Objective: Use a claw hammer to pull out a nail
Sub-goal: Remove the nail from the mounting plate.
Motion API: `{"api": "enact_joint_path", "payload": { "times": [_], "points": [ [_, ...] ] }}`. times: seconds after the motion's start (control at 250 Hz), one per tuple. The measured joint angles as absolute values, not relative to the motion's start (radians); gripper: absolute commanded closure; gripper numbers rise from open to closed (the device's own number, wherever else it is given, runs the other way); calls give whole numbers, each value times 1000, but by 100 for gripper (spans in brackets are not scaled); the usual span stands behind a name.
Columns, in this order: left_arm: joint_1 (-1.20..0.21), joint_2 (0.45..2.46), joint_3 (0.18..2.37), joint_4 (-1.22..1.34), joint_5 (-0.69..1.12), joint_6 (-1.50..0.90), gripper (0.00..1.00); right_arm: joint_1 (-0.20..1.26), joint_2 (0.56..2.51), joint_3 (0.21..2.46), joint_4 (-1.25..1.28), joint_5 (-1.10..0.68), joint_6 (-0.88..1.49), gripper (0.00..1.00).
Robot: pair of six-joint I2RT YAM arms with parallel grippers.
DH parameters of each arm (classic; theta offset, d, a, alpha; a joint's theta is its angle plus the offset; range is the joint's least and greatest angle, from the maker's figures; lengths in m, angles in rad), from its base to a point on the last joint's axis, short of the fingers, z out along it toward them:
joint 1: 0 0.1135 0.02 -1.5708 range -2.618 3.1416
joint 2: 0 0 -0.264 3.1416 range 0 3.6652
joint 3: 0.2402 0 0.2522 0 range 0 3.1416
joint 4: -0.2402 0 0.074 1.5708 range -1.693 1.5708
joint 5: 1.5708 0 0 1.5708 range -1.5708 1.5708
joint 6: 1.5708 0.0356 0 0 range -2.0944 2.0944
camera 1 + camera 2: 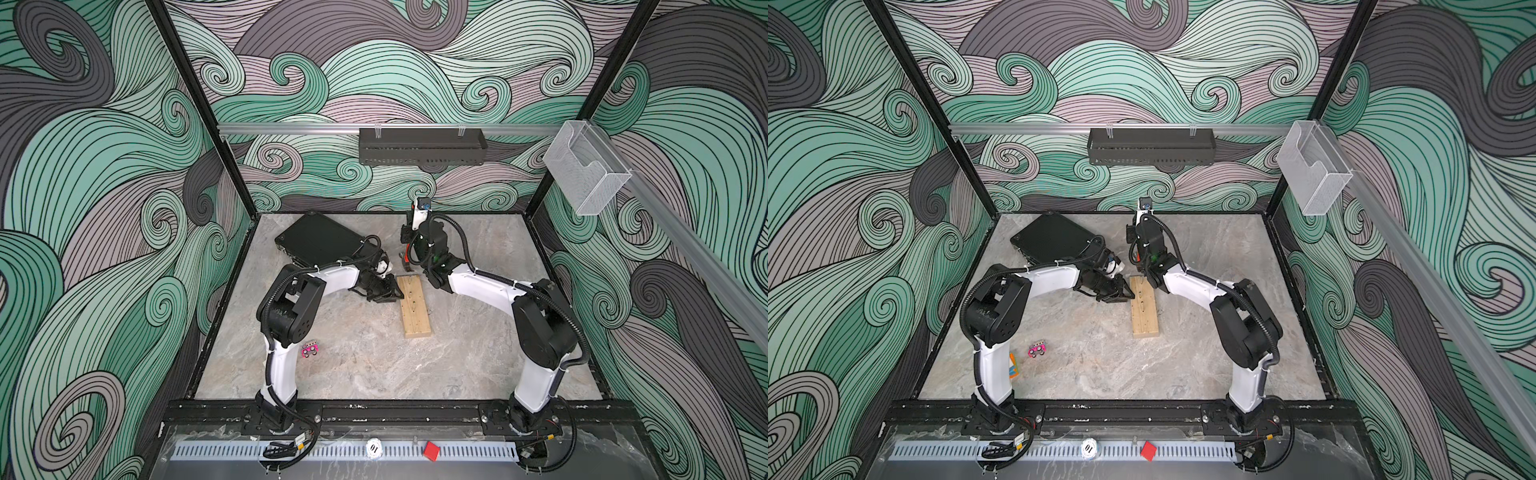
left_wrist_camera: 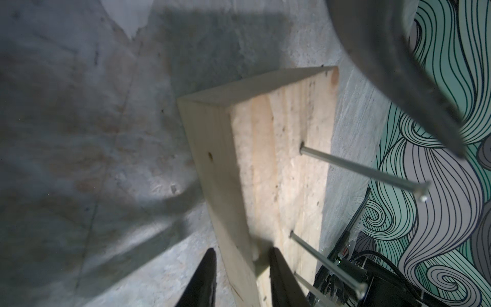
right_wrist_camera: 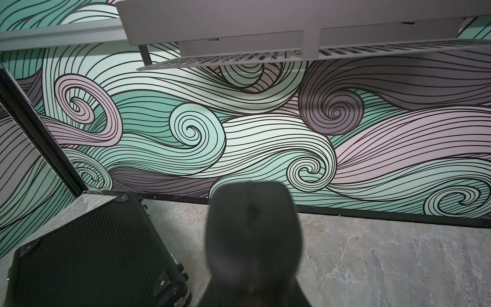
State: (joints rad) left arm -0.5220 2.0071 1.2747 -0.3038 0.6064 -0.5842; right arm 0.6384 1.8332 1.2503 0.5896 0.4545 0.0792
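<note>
My right fingers (image 1: pixel 404 233) clench the grey-headed, orange-necked, black-handled claw hammer (image 1: pixel 404 260) (stiff, head-heavy, I'd say best held far down its handle), claw poised beyond my left fingers (image 2: pixel 280 276), which straddle the pale wooden plank's (image 2: pixel 279 159) edge, grip unclear.

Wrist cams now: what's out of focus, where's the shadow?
Left wrist view: the grey steel curved head of the claw hammer is near and soft, the pale wooden block and its long steel nails sharper, broad shadows over the grey marble tabletop. Right wrist view: a dark shape at the lens is blurred; the swirl-patterned wall is crisp.
</note>
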Motion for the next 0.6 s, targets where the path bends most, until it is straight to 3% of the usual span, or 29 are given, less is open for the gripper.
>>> {"api": "enact_joint_path", "payload": {
  "times": [0.599],
  "points": [
    [-522, 2036, 1327, -354, 612, -584, 70, 670, 1833, 1196, 640, 490, 83, 100]
  ]
}}
